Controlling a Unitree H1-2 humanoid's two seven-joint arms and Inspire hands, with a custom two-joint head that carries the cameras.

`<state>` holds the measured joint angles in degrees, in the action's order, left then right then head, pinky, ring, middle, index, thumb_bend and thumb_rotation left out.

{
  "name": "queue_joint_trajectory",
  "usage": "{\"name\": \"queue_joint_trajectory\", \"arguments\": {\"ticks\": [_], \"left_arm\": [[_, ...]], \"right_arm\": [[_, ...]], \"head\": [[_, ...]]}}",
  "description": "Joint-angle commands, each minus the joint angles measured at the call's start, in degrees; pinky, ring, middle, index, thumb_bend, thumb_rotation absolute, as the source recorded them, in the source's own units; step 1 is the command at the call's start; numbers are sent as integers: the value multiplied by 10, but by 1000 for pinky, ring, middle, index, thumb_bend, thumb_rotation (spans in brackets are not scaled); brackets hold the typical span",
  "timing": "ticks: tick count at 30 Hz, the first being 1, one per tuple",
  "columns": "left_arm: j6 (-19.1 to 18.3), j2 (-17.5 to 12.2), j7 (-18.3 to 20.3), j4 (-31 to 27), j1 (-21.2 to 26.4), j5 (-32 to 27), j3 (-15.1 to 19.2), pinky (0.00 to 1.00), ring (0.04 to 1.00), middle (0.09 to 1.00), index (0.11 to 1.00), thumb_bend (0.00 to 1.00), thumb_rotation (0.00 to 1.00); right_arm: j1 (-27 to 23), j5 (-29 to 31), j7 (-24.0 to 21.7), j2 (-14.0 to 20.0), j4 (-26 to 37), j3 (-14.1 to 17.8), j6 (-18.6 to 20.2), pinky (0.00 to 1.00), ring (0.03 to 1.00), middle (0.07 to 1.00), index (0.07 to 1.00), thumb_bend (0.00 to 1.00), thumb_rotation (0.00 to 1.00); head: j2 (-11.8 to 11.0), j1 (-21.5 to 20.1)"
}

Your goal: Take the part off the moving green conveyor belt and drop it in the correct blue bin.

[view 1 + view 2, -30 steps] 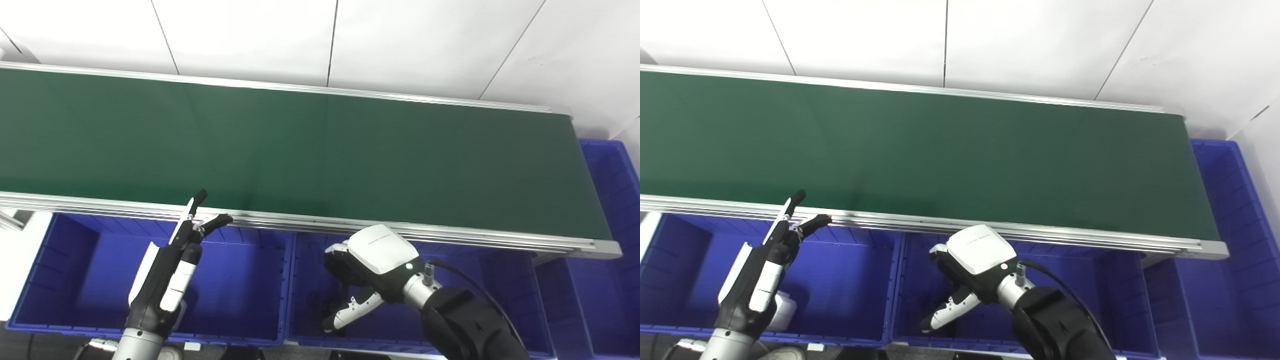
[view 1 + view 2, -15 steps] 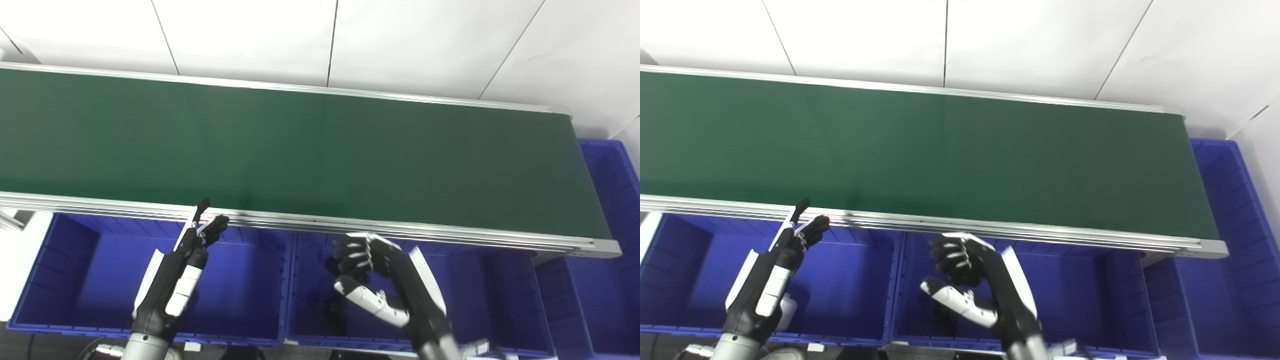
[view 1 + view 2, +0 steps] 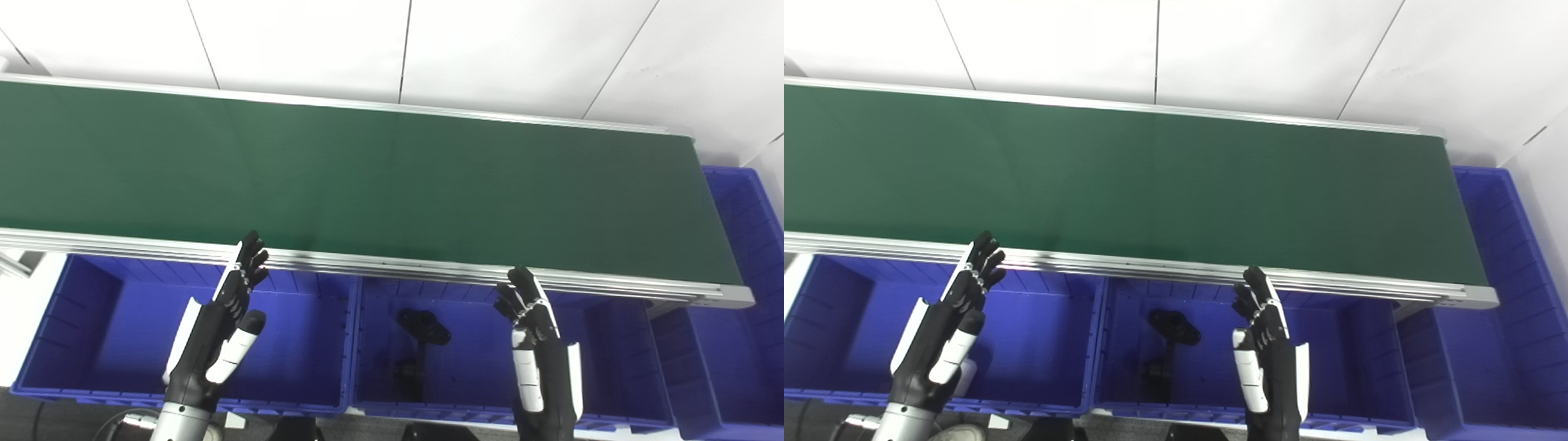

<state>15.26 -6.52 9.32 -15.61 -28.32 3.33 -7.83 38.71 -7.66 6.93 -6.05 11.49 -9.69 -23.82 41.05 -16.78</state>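
The green conveyor belt [image 3: 367, 177] runs across the view and carries no part. A black part [image 3: 423, 325] lies inside the middle blue bin [image 3: 618, 343], with another dark piece [image 3: 407, 371] below it. My left hand [image 3: 217, 331] is open, fingers straight, over the left blue bin [image 3: 92, 318], its tips near the belt's front rail. My right hand [image 3: 539, 349] is open and empty, fingers straight up, over the right part of the middle bin. Both hands also show in the right eye view: the left hand [image 3: 946, 334], the right hand [image 3: 1268, 355].
The belt's aluminium front rail [image 3: 392, 269] runs just above the bins. A third blue bin [image 3: 744, 306] wraps around the belt's right end. A white object [image 3: 964, 373] lies in the left bin behind my left hand. White wall panels rise behind the belt.
My right hand has turned over, opened and moved right; the black part now lies uncovered in the middle bin. My left hand has straightened its fingers. The camera has shifted slightly.
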Motion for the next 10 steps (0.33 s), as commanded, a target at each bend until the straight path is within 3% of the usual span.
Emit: {"name": "queue_joint_trajectory", "arguments": {"ticks": [1, 10], "left_arm": [[29, 1, -9, -3, 3, 8, 2, 986, 1000, 1000, 999, 707, 902], [42, -2, -7, 10, 2, 4, 1, 1000, 1000, 1000, 1000, 736, 910]], "right_arm": [[-1, -9, 20, 7, 1, -10, -31, 843, 879, 915, 922, 729, 882], [-12, -26, 80, 43, -18, -54, -31, 853, 874, 906, 914, 726, 871]], "head": [[-4, -2], [-32, -10]]}}
